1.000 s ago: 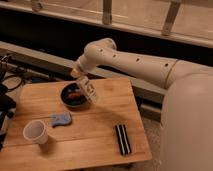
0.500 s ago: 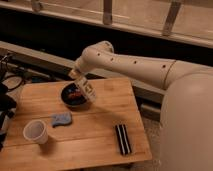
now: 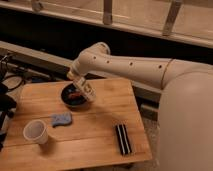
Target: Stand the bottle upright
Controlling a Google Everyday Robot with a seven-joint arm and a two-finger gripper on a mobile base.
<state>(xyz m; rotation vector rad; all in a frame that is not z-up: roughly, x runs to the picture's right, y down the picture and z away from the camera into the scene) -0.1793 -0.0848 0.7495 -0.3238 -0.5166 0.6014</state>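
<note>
Over the last second the gripper has shifted a little at about the same height, and it has stayed shut, so the change is small. The gripper is shut, with no bottle in it. The hand slants down to the right, over the tabletop. Whether the bottle's lower end touches the wood cannot be told. For the task this means the bottle is not yet picked up. The likely remaining work is to grip the bottle, turn the wrist until the bottle is plumb, set its base flat on bare wood and only then let go. The bowl, just below the gripper and slightly to its left, is a hazard, because a base set down on its rim would tip the bottle over. As for containers, the bowl holds something small and orange-red that cannot be identified. A white cup stands upright well below and to the left of the gripper, and its pale inside shows no visible contents. A blue sponge lies between cup and bowl, and a black oblong object lies well apart, below and to the right of the gripper.
</note>
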